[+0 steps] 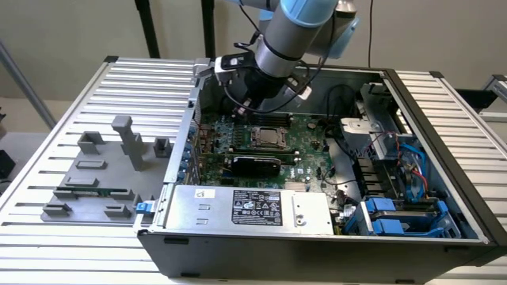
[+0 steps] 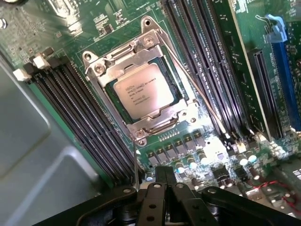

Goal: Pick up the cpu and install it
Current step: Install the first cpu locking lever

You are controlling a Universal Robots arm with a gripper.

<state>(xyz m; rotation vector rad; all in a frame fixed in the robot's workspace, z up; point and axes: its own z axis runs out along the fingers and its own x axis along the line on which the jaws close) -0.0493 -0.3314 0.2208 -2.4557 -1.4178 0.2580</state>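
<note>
The cpu (image 2: 143, 92), a silvery square chip with printed text, lies flat inside the metal socket frame (image 2: 117, 56) on the green motherboard (image 2: 225, 42). In the exterior view the cpu (image 1: 267, 135) sits mid-board inside the open computer case (image 1: 317, 249). My gripper (image 2: 165, 179) hovers above the board beside the socket. Its black fingers are pressed together with nothing between them. It touches neither the chip nor the frame. The arm (image 1: 277, 47) reaches down into the case from the back.
Black memory slots (image 2: 84, 113) flank the socket on both sides. A black card (image 1: 255, 163) and a silver power supply (image 1: 246, 208) lie nearer the case front. Blue plastic brackets sit in the case's front right corner in the exterior view. A grey fixture (image 1: 95, 178) outside holds a green memory stick (image 1: 91, 192).
</note>
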